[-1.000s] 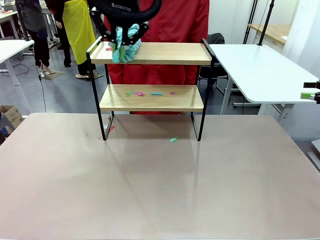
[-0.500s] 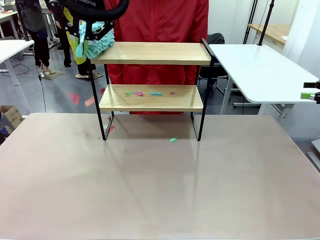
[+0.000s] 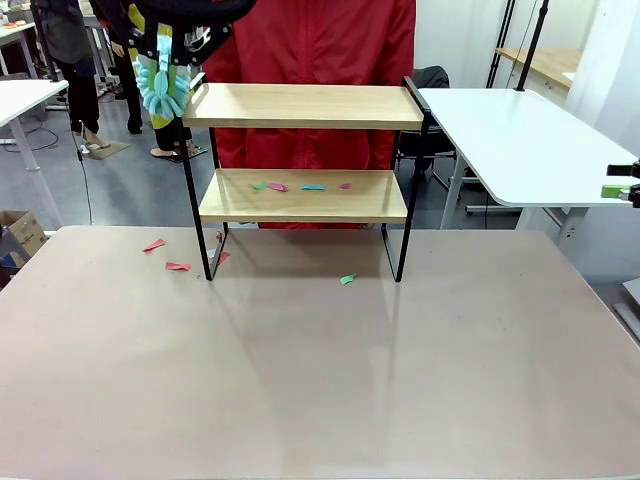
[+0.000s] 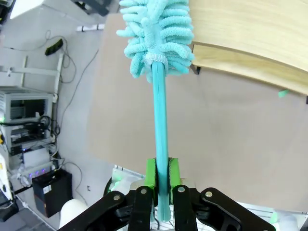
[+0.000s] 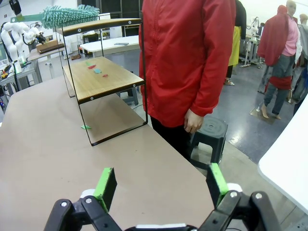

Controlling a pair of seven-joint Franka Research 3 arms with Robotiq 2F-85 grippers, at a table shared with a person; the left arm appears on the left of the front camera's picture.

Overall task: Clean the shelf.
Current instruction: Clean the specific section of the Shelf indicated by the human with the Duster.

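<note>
gripping a teal duster beside the shelf — left jaws; right jaws gape, empty.

We lose the left arm past the top edge. In the left wrist view the duster tip is clipped at the top. The scraps on the lower board of the shelf are too small to identify.

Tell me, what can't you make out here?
- Front view: the scraps on the lower board of the shelf, too small to identify.
- Left wrist view: the head of the duster, cut off by the top edge.
- Front view: the person, cut off above the chest by the top edge.
</note>
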